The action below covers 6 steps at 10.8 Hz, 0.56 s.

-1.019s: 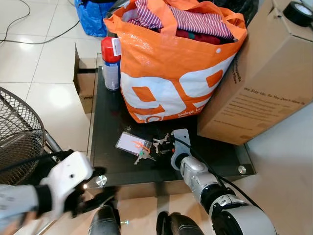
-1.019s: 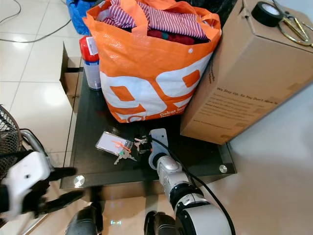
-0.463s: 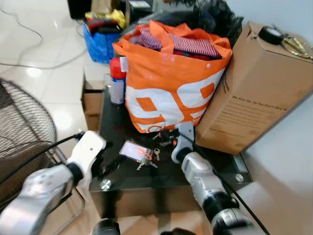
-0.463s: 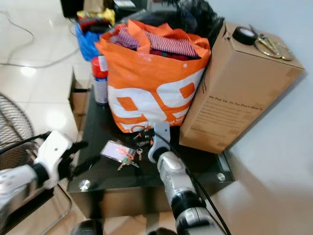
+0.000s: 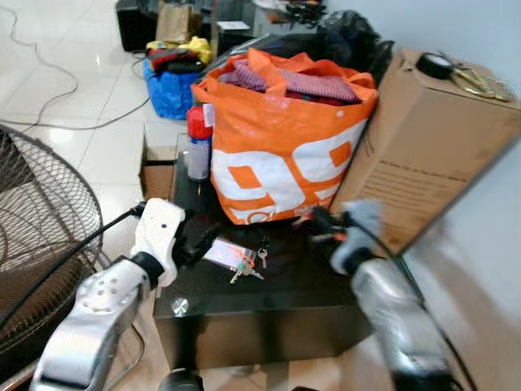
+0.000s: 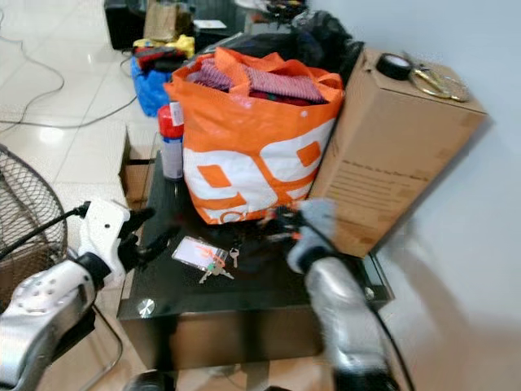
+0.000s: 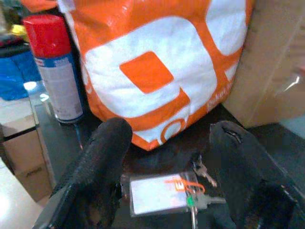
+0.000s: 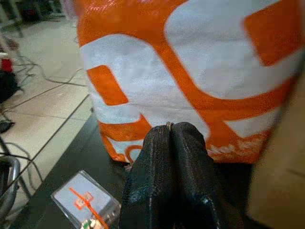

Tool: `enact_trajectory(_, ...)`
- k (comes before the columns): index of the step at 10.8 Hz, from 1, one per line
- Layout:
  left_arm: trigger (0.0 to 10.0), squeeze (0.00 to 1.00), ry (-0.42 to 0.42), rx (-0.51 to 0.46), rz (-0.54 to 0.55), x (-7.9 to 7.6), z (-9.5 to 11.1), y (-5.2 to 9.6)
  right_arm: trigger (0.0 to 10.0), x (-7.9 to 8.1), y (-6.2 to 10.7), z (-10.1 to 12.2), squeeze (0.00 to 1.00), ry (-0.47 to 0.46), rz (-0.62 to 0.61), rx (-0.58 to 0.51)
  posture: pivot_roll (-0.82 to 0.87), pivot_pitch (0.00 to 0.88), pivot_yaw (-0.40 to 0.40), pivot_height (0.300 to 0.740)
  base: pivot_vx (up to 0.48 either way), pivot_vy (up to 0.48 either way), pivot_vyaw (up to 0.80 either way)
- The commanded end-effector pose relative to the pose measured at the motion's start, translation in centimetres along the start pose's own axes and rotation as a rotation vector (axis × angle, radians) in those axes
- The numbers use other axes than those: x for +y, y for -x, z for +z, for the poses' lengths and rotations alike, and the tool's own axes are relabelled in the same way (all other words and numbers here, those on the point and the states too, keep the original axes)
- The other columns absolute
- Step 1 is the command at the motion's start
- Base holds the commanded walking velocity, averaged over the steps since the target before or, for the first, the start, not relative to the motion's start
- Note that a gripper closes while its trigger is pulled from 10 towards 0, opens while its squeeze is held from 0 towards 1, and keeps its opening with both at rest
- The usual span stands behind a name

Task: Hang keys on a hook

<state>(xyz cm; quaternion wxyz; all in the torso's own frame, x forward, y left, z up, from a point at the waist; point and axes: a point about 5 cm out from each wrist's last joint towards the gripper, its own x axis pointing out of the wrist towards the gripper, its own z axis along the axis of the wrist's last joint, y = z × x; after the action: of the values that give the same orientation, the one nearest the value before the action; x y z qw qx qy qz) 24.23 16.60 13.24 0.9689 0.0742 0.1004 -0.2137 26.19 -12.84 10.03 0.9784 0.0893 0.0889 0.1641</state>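
Lying flat on our surface point(image 5: 293, 285), the keys point(image 7: 198, 188) rest between our left hand's point(image 7: 167, 157) wide-open fingers. Our right hand point(image 8: 170, 131) is pressed closed, empty, just beside them.

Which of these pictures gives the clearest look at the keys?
The left wrist view: the keys lie sharp beside their clear tag, between the open left pincer fingers. Both eye views show them small on the black table; the right wrist view catches just an edge.

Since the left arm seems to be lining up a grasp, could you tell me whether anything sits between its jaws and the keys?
Nothing visible does. The left gripper is open, and the keys with their clear card tag lie on the black table straight ahead.
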Motion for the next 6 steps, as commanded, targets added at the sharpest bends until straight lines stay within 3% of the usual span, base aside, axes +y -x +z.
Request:
enact_trajectory(1, 10.0, 0.0, -0.01, -0.019, 0.043, 0.1, 0.4, -0.3, 0.0, -0.4, 1.0, 1.5, 0.0, 0.007, -0.045, -0.033, 0.05, 0.0, -0.115, 0.74, 0.0, 0.0, 0.0)
enact_trajectory(2, 10.0, 0.0, -0.017, -0.047, 0.071, 0.0, 0.3, -0.5, 0.0, -0.8, 1.9, 1.8, 0.0, -0.004, -0.105, -0.036, 0.02, 0.0, -0.101, 0.74, 0.0, 0.0, 0.0)
enact_trajectory(3, 10.0, 0.0, 0.022, -0.075, 0.091, -0.3, 0.3, -0.9, 10.0, -1.3, 2.5, 1.4, 0.0, -0.028, -0.172, -0.009, 0.01, 0.0, -0.091, 0.74, 0.0, 0.0, 0.0)
enact_trajectory(5, 10.0, 0.0, -0.023, -0.078, 0.133, -0.5, -0.1, -1.8, 10.0, -2.3, 2.9, 0.6, 0.0, -0.018, -0.298, 0.058, -0.02, 0.0, -0.05, 0.74, 0.0, 0.0, 0.0)
enact_trajectory(6, 10.0, 0.0, -0.014, -0.068, 0.132, -0.3, -0.3, -1.8, 10.0, -2.2, 3.1, 0.6, 0.0, -0.016, -0.287, 0.075, -0.01, 0.0, -0.033, 0.74, 0.0, 0.0, 0.0)
